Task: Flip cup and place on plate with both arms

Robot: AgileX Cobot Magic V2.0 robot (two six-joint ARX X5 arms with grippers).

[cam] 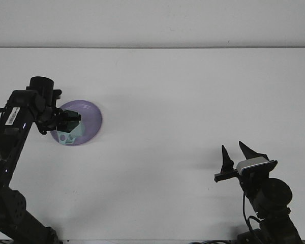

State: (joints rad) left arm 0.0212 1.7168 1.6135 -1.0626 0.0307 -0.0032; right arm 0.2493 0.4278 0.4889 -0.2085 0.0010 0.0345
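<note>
At the far left, the left arm (15, 132) reaches up from the near edge of the white table (193, 101) and bends in toward the plate. Its left gripper (71, 124) is clenched on a pale mint-green cup (70, 134), which sits over the plate's 8 o'clock sector, near the rim. Whether the cup's base is already touching the plate or hangs just above it cannot be told from this view, nor is it clear which way up the cup is.

The lavender plate (91, 119) lies at about 9 o'clock on the table, partly hidden behind the gripper and cup; its right half is bare.

The middle of the table holds nothing of the task.

At lower right, around 5 o'clock, the right gripper (234, 155) points level toward the back of the table with its two dark fingers spread and nothing between them, well apart from the plate and cup.

Judging progress: the cup is at the plate, so the carry looks essentially done. What seems left is to settle the cup fully onto the plate, ideally closer to its centre than the rim, let go, and draw the left arm away. The right arm appears to have no part in this closing step.
</note>
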